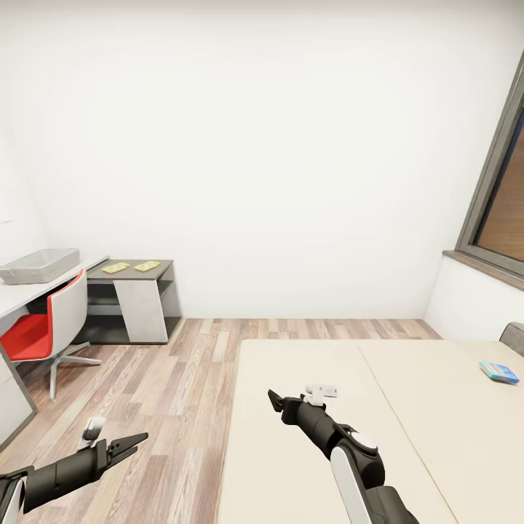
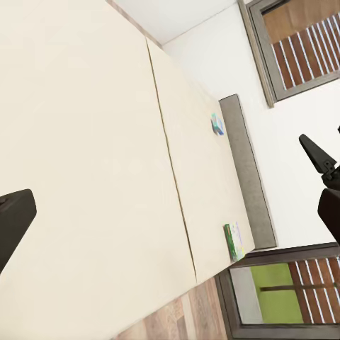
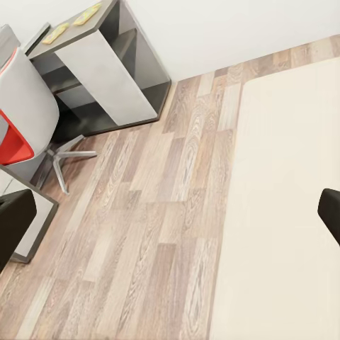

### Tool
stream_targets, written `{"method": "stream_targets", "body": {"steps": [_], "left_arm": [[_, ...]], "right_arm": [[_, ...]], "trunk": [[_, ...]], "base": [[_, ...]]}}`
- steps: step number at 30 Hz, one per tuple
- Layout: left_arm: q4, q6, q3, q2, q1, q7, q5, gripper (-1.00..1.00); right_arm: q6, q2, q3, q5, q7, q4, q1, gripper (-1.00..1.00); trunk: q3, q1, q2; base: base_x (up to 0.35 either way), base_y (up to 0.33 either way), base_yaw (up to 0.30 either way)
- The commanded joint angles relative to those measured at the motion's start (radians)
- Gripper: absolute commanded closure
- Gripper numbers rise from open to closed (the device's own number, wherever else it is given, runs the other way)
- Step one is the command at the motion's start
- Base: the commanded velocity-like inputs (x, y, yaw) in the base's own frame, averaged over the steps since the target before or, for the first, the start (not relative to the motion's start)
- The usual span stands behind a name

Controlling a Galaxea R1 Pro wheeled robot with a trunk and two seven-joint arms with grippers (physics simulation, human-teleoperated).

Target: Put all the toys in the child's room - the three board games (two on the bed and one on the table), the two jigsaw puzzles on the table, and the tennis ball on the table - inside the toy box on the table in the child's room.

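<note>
both grippers are carried empty, jaws parted: left gripper [image 1: 131, 441] over the floor, right gripper [image 1: 280, 404] over the bed [image 1: 306, 466]. blue board game [image 1: 499, 372] lies near the bed's right edge; toy box [image 1: 40, 265] waits on the table [image 1: 18, 295], presumably as destination.

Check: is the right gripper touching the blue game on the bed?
Apart. In the head view the right gripper hangs over the near left part of the bed, while the blue game lies far off at its right edge, bare mattress between them.
</note>
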Motion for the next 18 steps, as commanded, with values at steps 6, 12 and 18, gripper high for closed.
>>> {"method": "stream_targets", "body": {"steps": [6, 12, 18], "left_arm": [[0.0, 0.01, 0.001, 0.0, 0.0, -0.003, 0.0, -1.0], [0.0, 0.005, 0.001, 0.0, 0.0, -0.003, 0.0, -1.0], [0.0, -0.011, 0.001, 0.0, 0.0, -0.003, 0.0, -1.0]], "right_arm": [[0.006, 0.0, -0.001, -0.002, 0.002, -0.001, 0.0, -1.0], [0.006, 0.0, -0.001, -0.002, 0.002, -0.001, 0.0, -1.0], [0.005, 0.0, 0.0, -0.002, 0.002, -0.001, 0.0, -1.0]], "trunk": [[0.0, 0.0, -0.001], [0.004, 0.0, -0.001], [0.005, 0.0, -0.001]], "base": [[0.0, 0.0, -0.014], [0.0, 0.0, -0.101], [0.0, 0.0, -0.045]]}}
